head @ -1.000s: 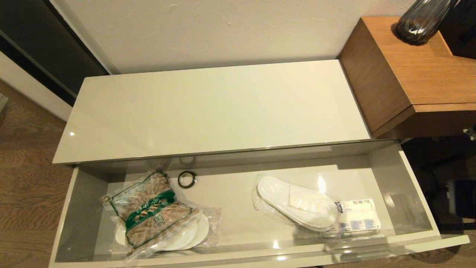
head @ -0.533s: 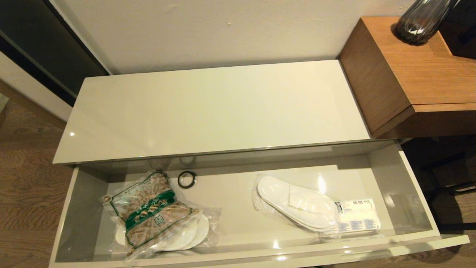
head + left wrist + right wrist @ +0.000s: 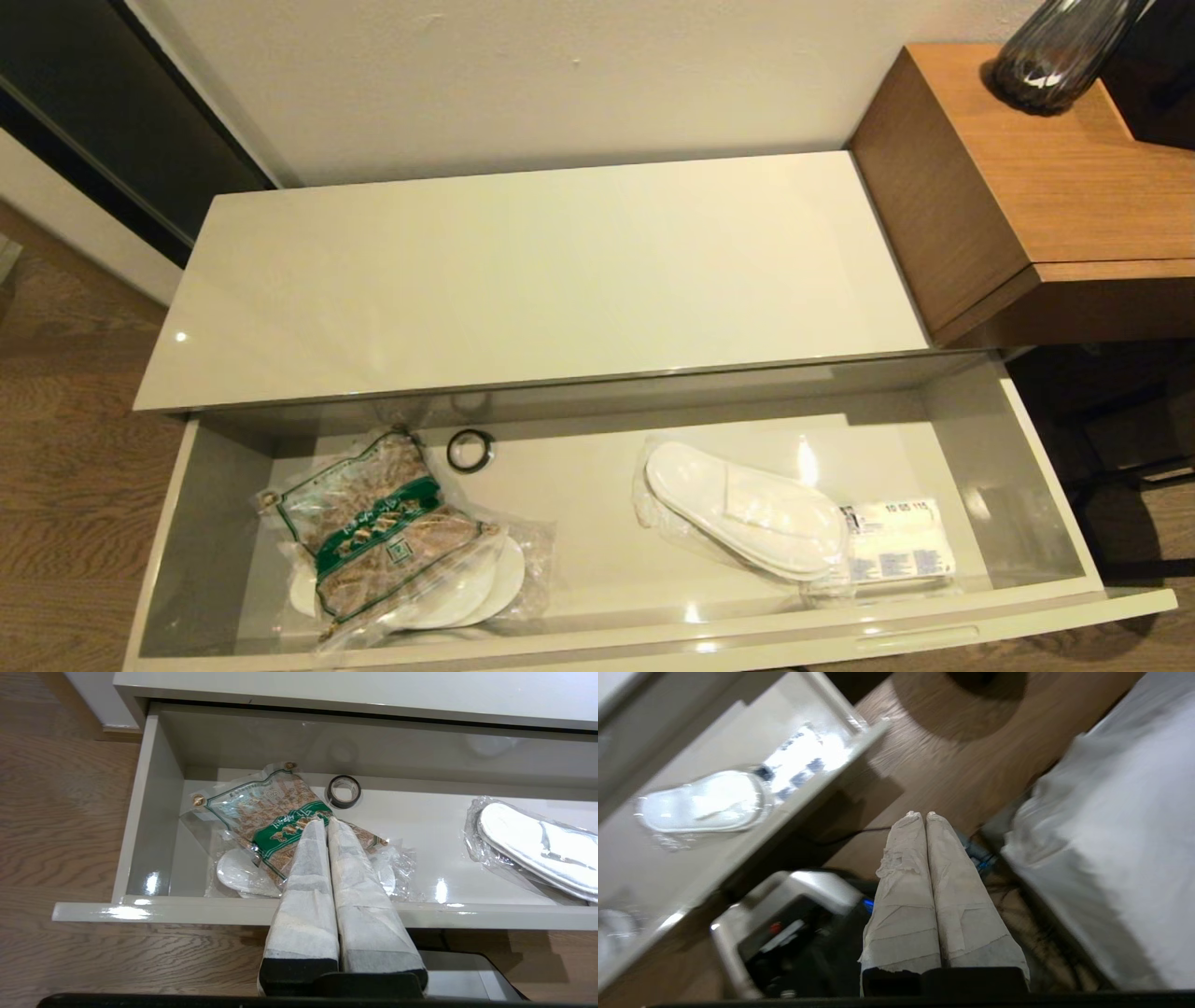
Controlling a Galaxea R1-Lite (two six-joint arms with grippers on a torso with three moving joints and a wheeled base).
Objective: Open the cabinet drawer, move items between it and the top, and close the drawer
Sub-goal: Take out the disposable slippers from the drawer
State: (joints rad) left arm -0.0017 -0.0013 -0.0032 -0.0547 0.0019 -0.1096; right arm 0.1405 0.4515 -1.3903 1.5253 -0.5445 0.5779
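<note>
Warm, soft room light falls from above — small glare spots gleam on the glossy drawer [image 3: 597, 644] front and the top [image 3: 541, 280], shadow pools under the top's edge, and the right wrist view smears with motion blur.

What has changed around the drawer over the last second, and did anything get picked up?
A small bright part at the head view's right edge, beside the wooden block, has gone from that view. Nothing was picked up or let go. The cabinet drawer stays open with the slippers, white packet, green-labelled bag and black ring unmoved; the top stays bare.
</note>
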